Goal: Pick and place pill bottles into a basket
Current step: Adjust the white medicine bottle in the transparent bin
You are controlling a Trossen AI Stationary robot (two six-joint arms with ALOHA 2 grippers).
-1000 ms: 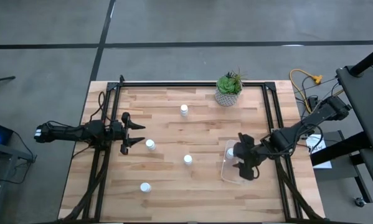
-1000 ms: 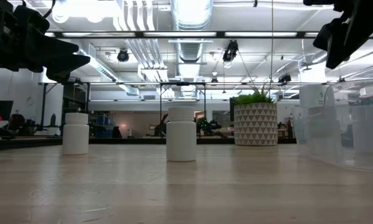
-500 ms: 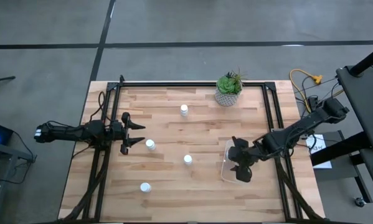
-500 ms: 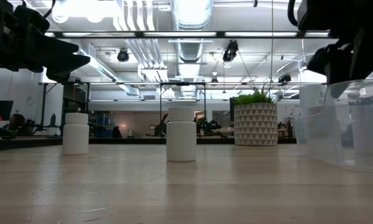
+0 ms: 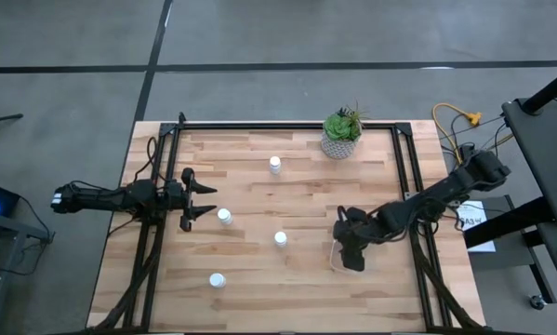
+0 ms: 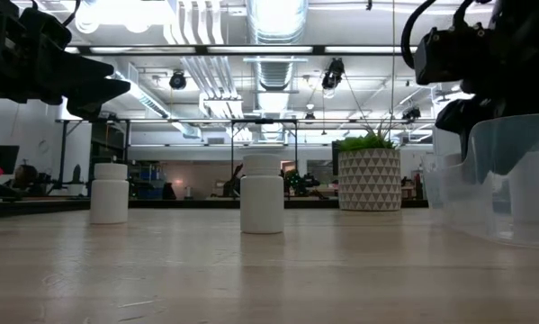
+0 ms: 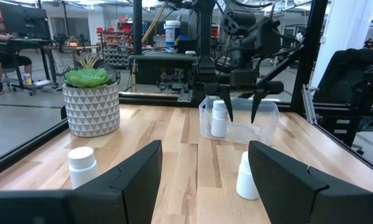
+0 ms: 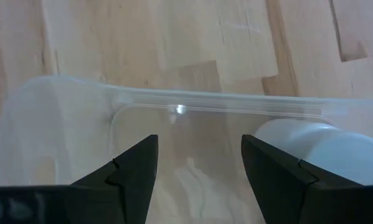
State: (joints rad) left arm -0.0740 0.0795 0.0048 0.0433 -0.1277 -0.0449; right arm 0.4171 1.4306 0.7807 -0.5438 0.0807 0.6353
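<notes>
Several white pill bottles stand upright on the wooden table: one at the far middle (image 5: 275, 165), one (image 5: 224, 216) beside my left gripper, one at the centre (image 5: 281, 238) and one near the front (image 5: 217, 279). Another bottle (image 7: 218, 118) stands inside the clear basket (image 7: 267, 124); its cap shows in the right wrist view (image 8: 317, 149). My right gripper (image 5: 348, 240) is open and empty, pointing down over the basket's left part (image 8: 198, 149). My left gripper (image 5: 204, 200) is open and empty, level above the table's left side.
A potted green plant (image 5: 341, 133) in a patterned pot stands at the table's far edge, right of the middle. Black frame rails (image 5: 404, 177) run along the table's left and right sides. Bare wood lies between the bottles.
My right gripper has gone toward the table's left edge and down, from above the basket's middle to low over its left part, staying open. The bottles and my left arm have kept still.
</notes>
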